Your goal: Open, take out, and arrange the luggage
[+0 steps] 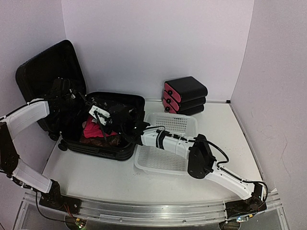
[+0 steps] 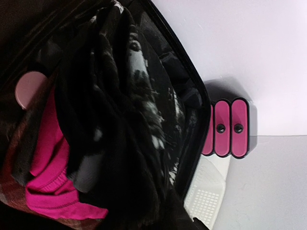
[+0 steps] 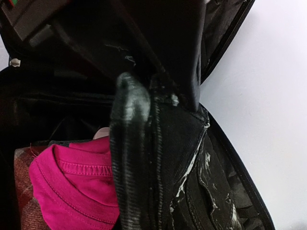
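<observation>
The luggage (image 1: 48, 67) lies open at the left, lid upright against the wall, its rim showing in the wrist views (image 2: 192, 96) (image 3: 240, 167). Inside are a black denim garment (image 1: 122, 109) (image 2: 120, 120) (image 3: 187, 143), a pink garment (image 1: 91, 128) (image 2: 48, 191) (image 3: 72, 182) and a plaid cloth (image 3: 21, 191). My right gripper (image 1: 111, 120) (image 3: 153, 91) is inside the case, shut on a fold of the black garment. My left gripper (image 1: 79, 98) sits by the lid amid black cloth, which hides its fingers.
A white mesh basket (image 1: 168, 143) (image 2: 206, 201) stands just right of the case, under my right forearm. Three stacked black boxes with pink fronts (image 1: 184, 96) (image 2: 223, 127) sit at the back by the wall. White walls close in on three sides.
</observation>
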Robot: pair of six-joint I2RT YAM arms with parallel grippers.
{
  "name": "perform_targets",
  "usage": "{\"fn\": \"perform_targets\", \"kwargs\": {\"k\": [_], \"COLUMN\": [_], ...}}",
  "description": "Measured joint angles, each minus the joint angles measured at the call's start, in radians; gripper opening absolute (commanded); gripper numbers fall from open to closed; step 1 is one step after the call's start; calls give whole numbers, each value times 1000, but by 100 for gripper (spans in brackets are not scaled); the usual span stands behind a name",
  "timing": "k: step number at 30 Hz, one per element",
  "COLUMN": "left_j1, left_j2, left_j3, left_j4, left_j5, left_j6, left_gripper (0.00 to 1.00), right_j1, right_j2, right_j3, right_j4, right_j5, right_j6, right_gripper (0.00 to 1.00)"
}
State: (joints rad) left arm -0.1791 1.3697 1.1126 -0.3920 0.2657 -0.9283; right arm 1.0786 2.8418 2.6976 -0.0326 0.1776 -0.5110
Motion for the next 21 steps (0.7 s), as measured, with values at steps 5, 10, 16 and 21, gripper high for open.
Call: {"fn": "perform_targets", "kwargs": {"k": [5, 10, 16, 21], "left_j1": [-3, -8, -8, -8], "left_j2": [-77, -254, -382, -434], "left_j3": [0, 59, 196, 192], "left_j4": [-1, -45, -99, -134], "left_j5": [57, 77, 45, 36], "left_j6": [90, 219, 334, 364], "left_gripper": [81, 87, 87, 87], "right_j1": [-33, -76, -125, -142], "right_j2": [-38, -121, -225, -364], "right_j3": [-27, -48, -49, -80], "right_j4": [-51, -124, -193, -305], "right_j5": [-72, -143, -166, -153], "right_j6": [69, 193, 366, 470], "right_gripper": [0, 0, 0, 0]}}
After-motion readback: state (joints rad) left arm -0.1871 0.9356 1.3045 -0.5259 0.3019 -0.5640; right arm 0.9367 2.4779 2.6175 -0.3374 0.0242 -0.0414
